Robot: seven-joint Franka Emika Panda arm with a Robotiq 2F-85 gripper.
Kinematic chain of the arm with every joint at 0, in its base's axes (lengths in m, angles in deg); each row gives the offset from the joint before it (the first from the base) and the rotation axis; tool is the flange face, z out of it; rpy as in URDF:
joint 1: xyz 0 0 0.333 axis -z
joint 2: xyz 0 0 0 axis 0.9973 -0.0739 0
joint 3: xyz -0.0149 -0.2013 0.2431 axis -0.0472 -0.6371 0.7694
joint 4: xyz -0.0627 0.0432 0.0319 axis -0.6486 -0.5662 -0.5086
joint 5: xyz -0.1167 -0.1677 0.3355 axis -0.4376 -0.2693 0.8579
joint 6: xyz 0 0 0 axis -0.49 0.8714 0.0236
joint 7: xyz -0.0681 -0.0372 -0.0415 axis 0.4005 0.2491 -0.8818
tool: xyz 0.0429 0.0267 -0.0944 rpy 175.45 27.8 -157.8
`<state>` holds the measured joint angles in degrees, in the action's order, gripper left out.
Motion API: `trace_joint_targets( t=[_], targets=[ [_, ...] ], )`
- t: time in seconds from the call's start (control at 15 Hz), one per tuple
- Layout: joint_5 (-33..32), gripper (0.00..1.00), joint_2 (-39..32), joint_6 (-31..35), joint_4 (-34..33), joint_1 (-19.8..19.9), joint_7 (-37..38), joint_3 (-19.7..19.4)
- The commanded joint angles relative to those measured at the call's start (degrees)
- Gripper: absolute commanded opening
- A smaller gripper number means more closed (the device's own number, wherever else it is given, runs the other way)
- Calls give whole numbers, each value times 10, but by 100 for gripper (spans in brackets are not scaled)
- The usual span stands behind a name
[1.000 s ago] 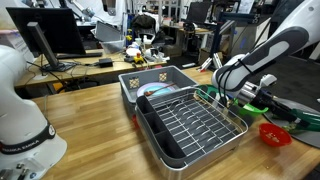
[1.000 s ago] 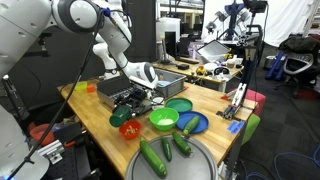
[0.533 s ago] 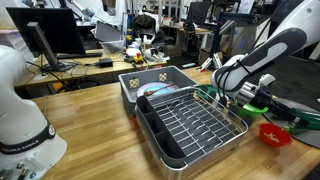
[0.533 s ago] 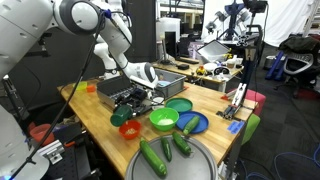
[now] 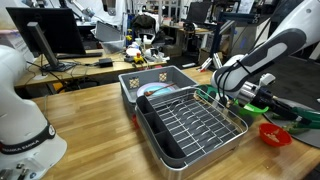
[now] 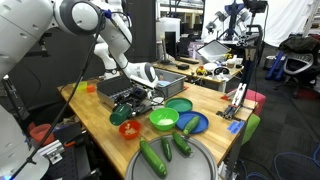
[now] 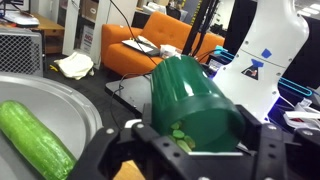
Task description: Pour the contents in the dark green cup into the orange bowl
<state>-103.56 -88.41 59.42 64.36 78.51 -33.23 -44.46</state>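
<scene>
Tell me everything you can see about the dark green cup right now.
The dark green cup looks like smooth, glossy plastic, round and slightly tapered. In the wrist view it is held in the end effector, tipped well over, and its mouth appears to face down toward the camera. Small light-green pieces show just inside the rim.

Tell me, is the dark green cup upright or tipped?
Tipped: in the wrist view the dark green cup slants between the fingers, mouth lowermost.

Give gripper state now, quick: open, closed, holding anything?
The gripper: partly open, holding the dark green cup.
</scene>
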Motion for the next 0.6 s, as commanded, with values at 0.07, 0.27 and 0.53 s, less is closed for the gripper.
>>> trace_joint_targets(
  t=[0.07, 0.27, 0.53],
  targets=[
    [-17, 53, -18, -31, -20, 3, 5, 8],
    [-23, 53, -22, -42, -24, 3, 4, 9],
    [-33, 53, -32, -56, -32, 4, 5, 10]
  ],
)
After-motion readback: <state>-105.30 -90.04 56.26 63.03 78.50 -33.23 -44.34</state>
